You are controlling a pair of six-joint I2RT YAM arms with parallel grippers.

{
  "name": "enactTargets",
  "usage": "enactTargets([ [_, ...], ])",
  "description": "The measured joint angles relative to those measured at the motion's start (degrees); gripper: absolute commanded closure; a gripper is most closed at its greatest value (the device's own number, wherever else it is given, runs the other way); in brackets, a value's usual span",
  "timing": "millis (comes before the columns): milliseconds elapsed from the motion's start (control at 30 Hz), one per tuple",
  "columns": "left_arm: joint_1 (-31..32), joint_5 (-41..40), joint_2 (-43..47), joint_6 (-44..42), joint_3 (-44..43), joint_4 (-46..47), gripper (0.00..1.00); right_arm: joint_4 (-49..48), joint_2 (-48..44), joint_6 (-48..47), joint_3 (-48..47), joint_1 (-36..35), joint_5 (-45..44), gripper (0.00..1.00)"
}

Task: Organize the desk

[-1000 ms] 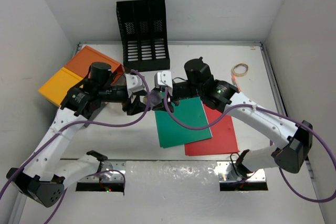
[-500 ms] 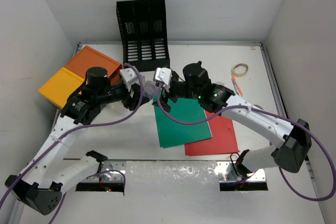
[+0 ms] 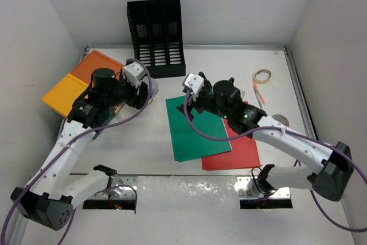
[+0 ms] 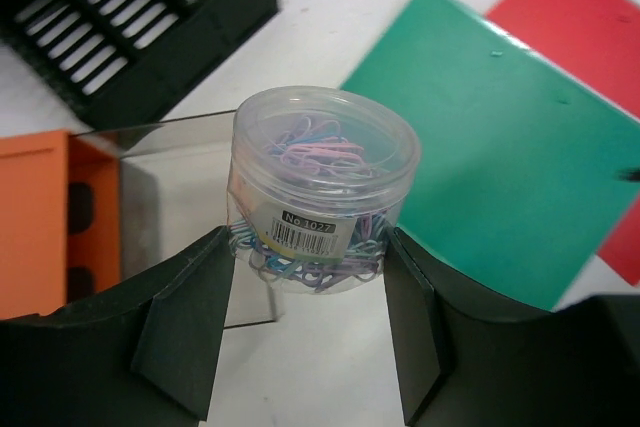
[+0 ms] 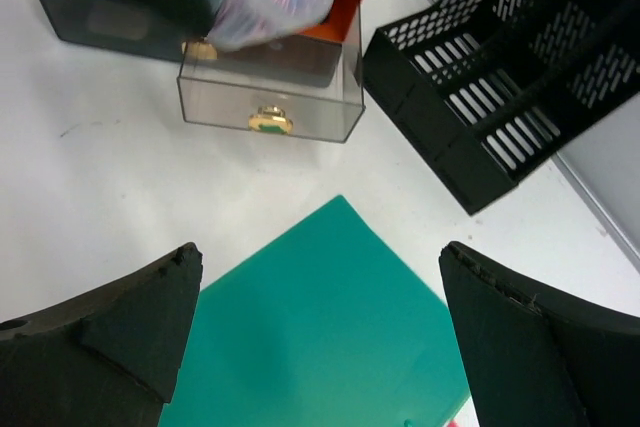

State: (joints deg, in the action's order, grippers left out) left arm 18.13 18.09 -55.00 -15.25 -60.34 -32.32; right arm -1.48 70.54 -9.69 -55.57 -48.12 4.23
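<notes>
Desk (image 3: 229, 67): left gripper (image 4: 308, 237) clamps paper-clip jar (image 4: 322, 177).
Left wrist view alone shows its label; right gripper (image 5: 320, 257) gapes empty over green folder (image 5: 330, 347), rack (image 5: 500, 77) at 1 o'clock.

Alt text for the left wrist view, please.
The left fingers grip a clear tub of coloured paper clips over the open smoky drawer of the orange box. Black mesh file rack top left; green folder over red folder at right, on the white desk.
</notes>
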Motion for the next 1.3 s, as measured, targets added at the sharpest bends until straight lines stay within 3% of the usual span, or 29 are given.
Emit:
enactTargets([
  [233, -6.82, -3.34, -3.82, -1.49, 2.99, 7.85, 1.0, -1.55, -8.0, 2.34, 7.89, -0.02, -1.97, 0.01],
  [433, -7.61, -3.74, -8.57, -2.69, 8.44, 16.7, 1.0, -1.99, -11.21, 3.1, 10.1, -0.02, -2.78, 0.01],
  [867, -12.2, -3.82, -11.06, -3.56, 21.88, 38.91, 1.0, -2.23, -6.47, 3.78, 10.08, -0.02, -2.49, 0.01],
  [1300, -13.31, -2.47, -19.98, -2.4, 22.71, 46.36, 1.0, -1.9, -3.91, 3.67, 9.53, -0.02, -2.75, 0.01],
])
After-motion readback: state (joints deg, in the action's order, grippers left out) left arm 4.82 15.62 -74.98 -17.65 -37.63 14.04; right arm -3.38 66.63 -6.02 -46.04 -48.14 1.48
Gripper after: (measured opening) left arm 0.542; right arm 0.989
